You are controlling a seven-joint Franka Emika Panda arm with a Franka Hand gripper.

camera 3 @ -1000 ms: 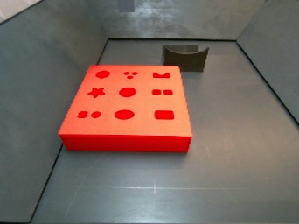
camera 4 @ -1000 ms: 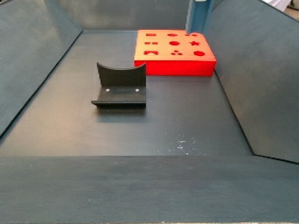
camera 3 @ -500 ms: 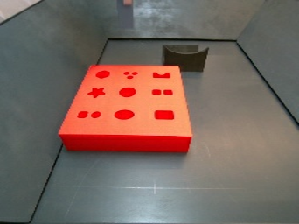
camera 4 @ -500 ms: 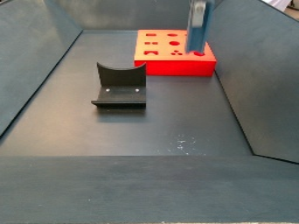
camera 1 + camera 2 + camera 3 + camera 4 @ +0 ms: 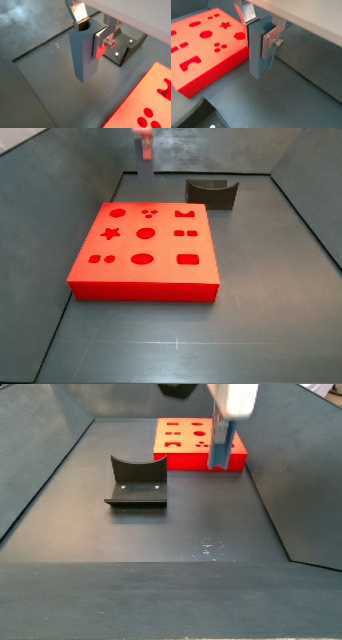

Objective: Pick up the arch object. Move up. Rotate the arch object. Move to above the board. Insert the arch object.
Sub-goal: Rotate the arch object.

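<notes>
A: Gripper (image 5: pixel 260 29)?
B: Clamped on the arch (image 5: pixel 260 50), plates either side, arch hanging upright off the floor, just beside the board (image 5: pixel 198 55). Both wrist views show it.
A: Side views?
B: One shows the arch (image 5: pixel 223 444) in front of the board (image 5: pixel 187 439), fixture (image 5: pixel 135 482) well apart. In the opposite one the gripper (image 5: pixel 142 143) is only a blur at the frame's top edge.

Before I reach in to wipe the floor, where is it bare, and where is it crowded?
Bare: the floor in front of the fixture, toward the near edge. Crowded: the far end, where the claw, shut on the arch object, hangs beside the board.
</notes>
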